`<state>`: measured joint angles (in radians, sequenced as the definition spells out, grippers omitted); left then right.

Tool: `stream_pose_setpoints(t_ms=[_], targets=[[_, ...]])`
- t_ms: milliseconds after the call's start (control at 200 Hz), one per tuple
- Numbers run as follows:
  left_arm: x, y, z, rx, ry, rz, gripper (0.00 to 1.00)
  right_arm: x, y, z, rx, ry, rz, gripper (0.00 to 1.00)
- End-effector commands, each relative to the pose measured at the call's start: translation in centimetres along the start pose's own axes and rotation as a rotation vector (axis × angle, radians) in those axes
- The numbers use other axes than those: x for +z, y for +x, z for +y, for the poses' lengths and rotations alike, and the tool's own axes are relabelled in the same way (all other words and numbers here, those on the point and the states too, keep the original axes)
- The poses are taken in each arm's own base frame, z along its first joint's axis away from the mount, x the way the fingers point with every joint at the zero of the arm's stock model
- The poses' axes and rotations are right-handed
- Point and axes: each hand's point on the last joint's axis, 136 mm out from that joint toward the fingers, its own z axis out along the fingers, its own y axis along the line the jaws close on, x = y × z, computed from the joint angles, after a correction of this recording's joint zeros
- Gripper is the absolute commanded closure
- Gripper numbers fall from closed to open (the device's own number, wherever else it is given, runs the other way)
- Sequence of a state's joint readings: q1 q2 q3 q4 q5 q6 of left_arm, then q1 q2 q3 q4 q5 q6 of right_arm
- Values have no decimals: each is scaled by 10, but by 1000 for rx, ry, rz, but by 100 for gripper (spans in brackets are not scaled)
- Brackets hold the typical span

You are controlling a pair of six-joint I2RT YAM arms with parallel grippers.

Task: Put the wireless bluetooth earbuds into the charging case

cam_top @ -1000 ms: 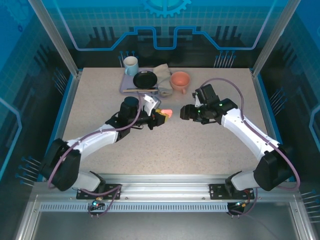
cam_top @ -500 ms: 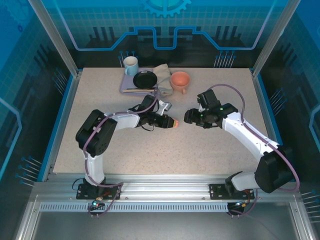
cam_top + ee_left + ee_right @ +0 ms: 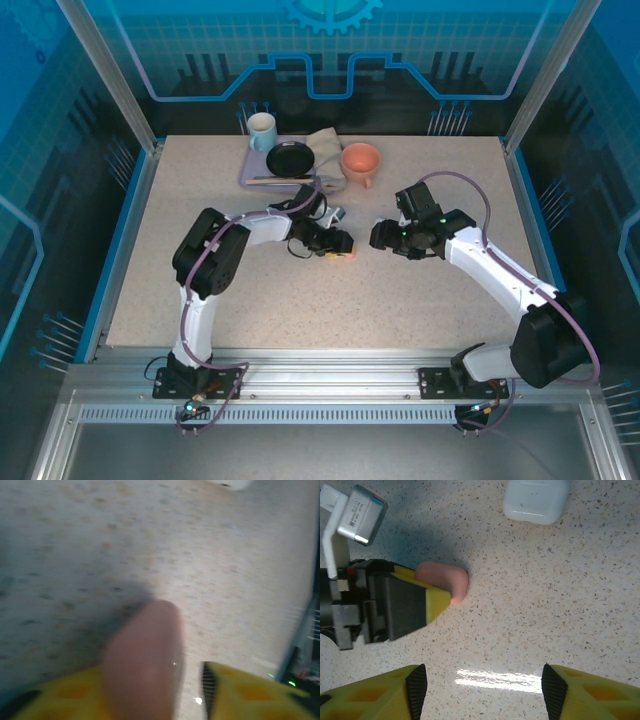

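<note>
At the near edge of the table, a metal rail carries both arm bases. Toward the middle, the left gripper reaches in from the left and the right gripper from the right, their tips near each other but apart.

The pink charging case lies on the speckled tabletop at the left gripper's tip. From the right wrist, one yellow, black-padded finger overlaps its near side, so part of the case is hidden. From the left wrist the case is a blurred pink lump. It sits against one of the yellow fingers, and a strip of tabletop shows between it and the other. The jaws stand parted and the case is released. Whether its lid is up or down cannot be told.

The right gripper's jaws are spread wide over bare tabletop, grasping nothing.

Above the left gripper's jaws, a silver box sits on a white bracket, and the fine print on its face is too small to read.

Beyond the pink case, well apart from it, the white charging case lies closed, its top cut off by the frame edge.

Along the far edge stand a mug, a black dish on a lilac tray, a crumpled cloth and a salmon cup. Behind them, a gear emblem on the blue backdrop is cropped at the top.
</note>
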<state>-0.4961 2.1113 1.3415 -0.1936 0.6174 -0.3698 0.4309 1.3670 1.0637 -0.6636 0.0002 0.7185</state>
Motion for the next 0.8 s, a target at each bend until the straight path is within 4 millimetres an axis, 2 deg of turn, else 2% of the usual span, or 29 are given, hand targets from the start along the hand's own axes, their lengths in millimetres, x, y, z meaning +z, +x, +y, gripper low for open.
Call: stream_pose_setpoints(t_ms=[0,35,55,75,265,420,560,655,795], targets=[[0,14,19,-80,-71,44,29,-7,-8,-2,19,-3,-37,35],[-1,14,18,-78,-72,40,25,-8,-8,-1,17,-4,-38,35],[-2,14,18,-81,-74,38,4,-8,-8,-1,17,-4,-38,35],[-3,13,18,-80,-74,36,1,-9,-9,-1,17,-4,-41,35],[-20,9,13,-86,-91,5,1,-14,-10,-2,13,2,-54,35],[-47,5,20,-106,-167,-43,1,-19,-11,-3,11,4,-64,33],[-89,-3,24,-117,-218,-136,1,-26,-15,-8,16,12,-88,29],[-126,-12,9,-66,-242,-225,1,-33,-20,-16,21,31,-109,25],[-182,-21,-14,23,-303,-369,1,-48,-33,-35,46,63,-162,9]])
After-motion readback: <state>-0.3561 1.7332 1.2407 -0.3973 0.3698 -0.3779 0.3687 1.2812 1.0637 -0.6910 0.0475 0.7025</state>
